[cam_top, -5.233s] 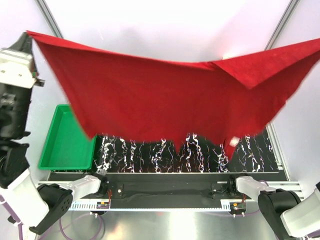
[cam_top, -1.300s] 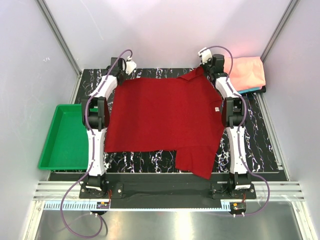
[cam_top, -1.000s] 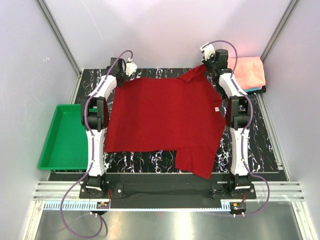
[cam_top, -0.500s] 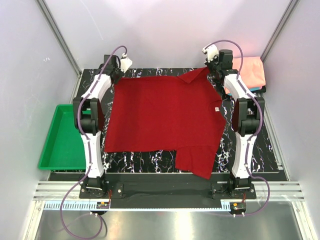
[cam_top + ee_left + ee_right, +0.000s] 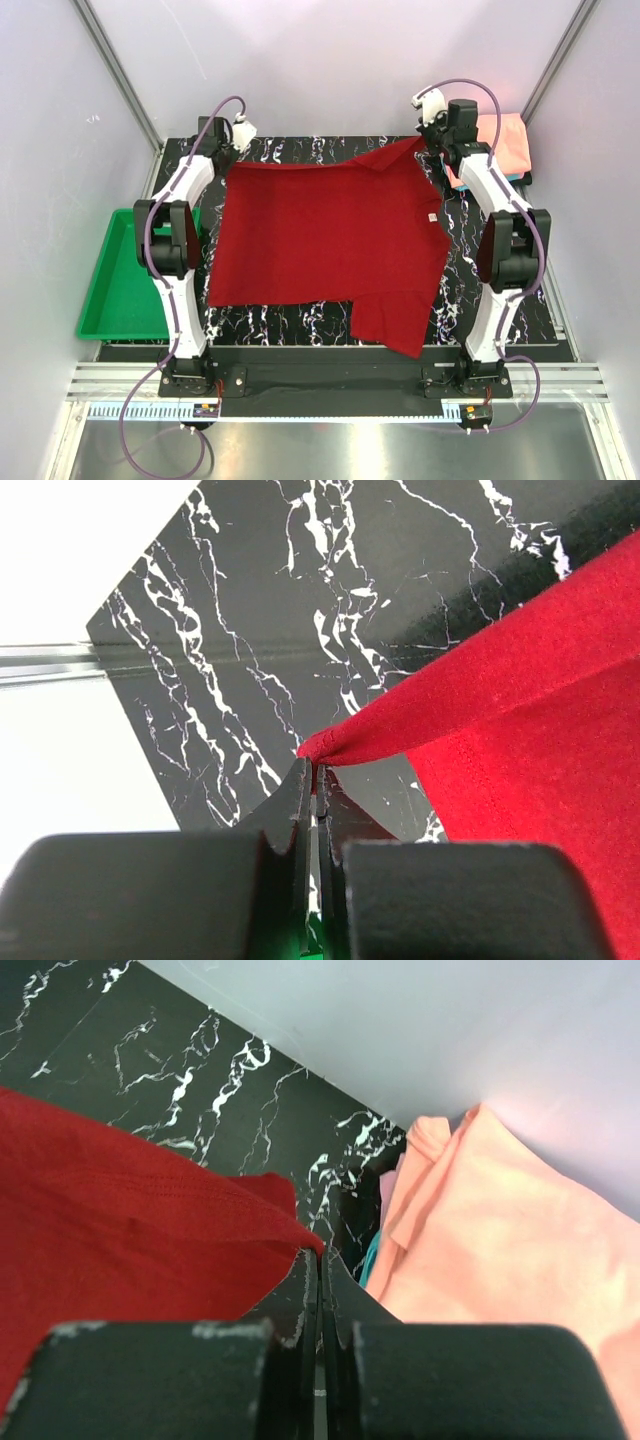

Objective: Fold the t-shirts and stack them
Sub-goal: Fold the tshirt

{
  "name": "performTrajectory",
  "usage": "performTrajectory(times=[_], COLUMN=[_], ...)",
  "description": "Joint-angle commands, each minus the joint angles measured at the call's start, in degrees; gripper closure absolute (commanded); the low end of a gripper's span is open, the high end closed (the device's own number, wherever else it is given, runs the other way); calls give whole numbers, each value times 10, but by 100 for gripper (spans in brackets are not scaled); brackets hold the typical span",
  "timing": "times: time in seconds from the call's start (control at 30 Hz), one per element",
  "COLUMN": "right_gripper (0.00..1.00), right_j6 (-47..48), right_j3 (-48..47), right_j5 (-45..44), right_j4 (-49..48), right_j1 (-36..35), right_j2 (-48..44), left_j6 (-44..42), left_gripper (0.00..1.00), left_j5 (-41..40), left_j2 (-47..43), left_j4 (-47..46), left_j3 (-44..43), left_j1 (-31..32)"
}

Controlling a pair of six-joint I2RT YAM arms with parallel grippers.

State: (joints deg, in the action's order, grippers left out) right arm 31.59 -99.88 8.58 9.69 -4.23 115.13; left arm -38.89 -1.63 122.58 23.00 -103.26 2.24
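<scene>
Where the dark red t-shirt [image 5: 320,240] lies: spread flat over the middle of the black marbled table [image 5: 270,318]; far edge taut between the two arms; near-right part juts towards the near edge, rumpled
Left gripper [image 5: 222,152]: jaws closed on the far-left corner of the shirt; cloth bunched to a point at the tips
Right gripper [image 5: 432,140]: jaws closed on the far-right corner, near the folded pile
Folded pile: salmon-pink t-shirt [image 5: 500,140] in the far-right corner of the table; teal t-shirt [image 5: 370,1255] under it, only a sliver showing
Green tray [image 5: 130,280]: on the near-left part of the table, apart from the shirt
Step in hand: by my reading, laying out and tensioning the red shirt ahead of a first fold; no fold made in it yet
Next move calls for: probably both far corners carried evenly towards the near hem, tension kept equal so the cloth does not skew; the near-right flap likely wants smoothing; right arm should mind the pile
Top view gives: whole outline of the shirt, the tray, both arms at full reach; the pinch itself is too small to read
Wrist views give: left gripper [image 5: 315,780] and right gripper [image 5: 318,1260] each nipping a red corner; right wrist alone shows the teal edge beside the salmon-pink t-shirt [image 5: 500,1260]; neither shows the near hem
</scene>
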Motion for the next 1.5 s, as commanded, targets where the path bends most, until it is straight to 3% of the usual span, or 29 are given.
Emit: performTrajectory(times=[0.0, 0.63, 0.93, 1.1, 1.13, 1.23, 1.37, 1.47], right_gripper=[100, 100, 100, 100, 87, 35, 29, 31], right_j6=[-5, -10, -32, -79, -86, -84, -82, -70], right_j3=[28, 192, 307, 377, 385, 390, 323, 280], right_j5=[-3, -5, 2, 56, 68, 107, 87, 103], right_j4=[-7, -1, 25, 63, 68, 81, 67, 67], right_j1=[0, 1, 0, 0, 0, 0, 1, -1], right_j2=[-74, -237, -338, -395, -400, -399, -351, -316], left_j6=[10, 32, 52, 76, 76, 77, 92, 107], left_gripper=[100, 100, 100, 100, 99, 70, 47, 44], left_j5=[14, 29, 39, 53, 54, 41, 19, 29], left_j2=[-52, -147, -197, -248, -254, -250, -260, -230], left_j4=[-39, -50, -48, -49, -50, -31, -54, -8], left_j3=[7, 115, 204, 313, 326, 323, 282, 211], left_j1=[-4, -4, -2, -2, -2, -2, -3, -2])
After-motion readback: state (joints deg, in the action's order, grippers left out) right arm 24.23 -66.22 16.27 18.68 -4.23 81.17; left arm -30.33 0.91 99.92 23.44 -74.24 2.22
